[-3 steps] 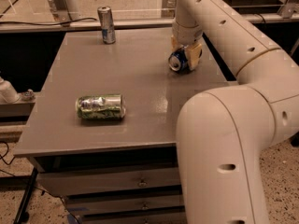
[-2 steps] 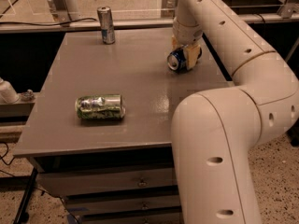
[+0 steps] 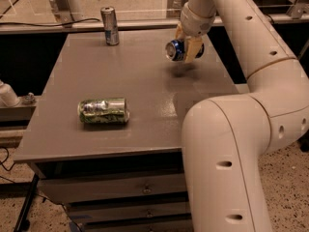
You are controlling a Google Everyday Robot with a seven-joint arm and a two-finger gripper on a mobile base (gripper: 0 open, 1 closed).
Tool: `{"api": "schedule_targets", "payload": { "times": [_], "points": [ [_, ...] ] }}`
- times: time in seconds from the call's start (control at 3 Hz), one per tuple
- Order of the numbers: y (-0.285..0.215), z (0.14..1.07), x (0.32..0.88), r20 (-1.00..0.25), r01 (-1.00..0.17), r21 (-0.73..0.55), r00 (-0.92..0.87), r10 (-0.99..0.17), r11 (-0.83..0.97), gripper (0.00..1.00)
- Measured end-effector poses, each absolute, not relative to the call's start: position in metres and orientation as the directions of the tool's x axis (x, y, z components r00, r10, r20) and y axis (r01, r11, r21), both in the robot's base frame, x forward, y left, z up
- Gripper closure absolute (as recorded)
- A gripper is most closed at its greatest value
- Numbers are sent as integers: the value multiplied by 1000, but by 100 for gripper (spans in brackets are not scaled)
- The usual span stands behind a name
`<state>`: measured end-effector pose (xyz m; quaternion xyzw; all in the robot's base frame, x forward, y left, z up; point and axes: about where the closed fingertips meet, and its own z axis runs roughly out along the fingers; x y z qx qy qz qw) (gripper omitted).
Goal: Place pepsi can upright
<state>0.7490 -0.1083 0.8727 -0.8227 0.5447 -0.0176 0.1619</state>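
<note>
Tool [image 3: 187, 47] is over the far right part of the tabletop [image 3: 145, 81], clenched on the pepsi can [image 3: 174, 50]. The can lies sideways in the grasp, with one silver end facing left and the blue wall pinched between the tan fingers [image 3: 194, 47].

It hangs clear of the surface: a dark shadow [image 3: 181, 71] sits on the tabletop just below, apart from the can. My reading is that it is held aloft so the wrist has room to turn it onto its base. Uprighting is not yet done.

The green-and-silver can [image 3: 104, 111] lies on its side near the front left, well apart. The slim silver can [image 3: 110, 25] stands upright at the far edge. Neither looks to be in the way.

Hard to see: the can's far end and most of its lettering are hidden behind the fingers. The arm [image 3: 231, 144] covers the tabletop's right front corner.
</note>
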Motion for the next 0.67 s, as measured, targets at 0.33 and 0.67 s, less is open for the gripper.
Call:
{"api": "schedule_targets", "payload": {
  "times": [0.33,0.67],
  "points": [
    [-106,902,729,-287,-924,-303,321,-903,-233,100],
    [-112,921,709,-418,-957,-276,203,-886,-89,100]
  ]
}}
